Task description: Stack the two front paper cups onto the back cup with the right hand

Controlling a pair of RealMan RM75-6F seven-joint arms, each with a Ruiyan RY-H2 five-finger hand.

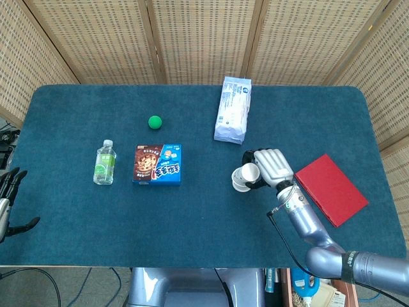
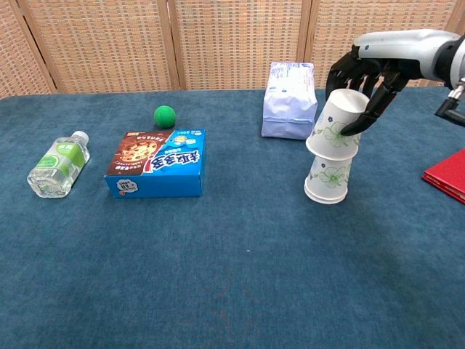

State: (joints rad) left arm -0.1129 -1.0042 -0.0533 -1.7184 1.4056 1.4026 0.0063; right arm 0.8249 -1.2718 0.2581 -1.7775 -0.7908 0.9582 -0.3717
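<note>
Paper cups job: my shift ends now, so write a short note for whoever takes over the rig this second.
Right hand: holds the upper cup, upside down and tilted, its rim over the top of the stack.
Left hand: at the table's left edge, fingers apart, holding nothing.
Done: no loose cups remain on the blue table; the stack stands in front of the white packet.
Left: straighten and seat the held cup, release, withdraw. How many cups the stack holds cannot be told.

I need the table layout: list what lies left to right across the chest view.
Water bottle → cookie box → white packet → standing paper cup, with the held cup above it in the right hand → red book.
</note>
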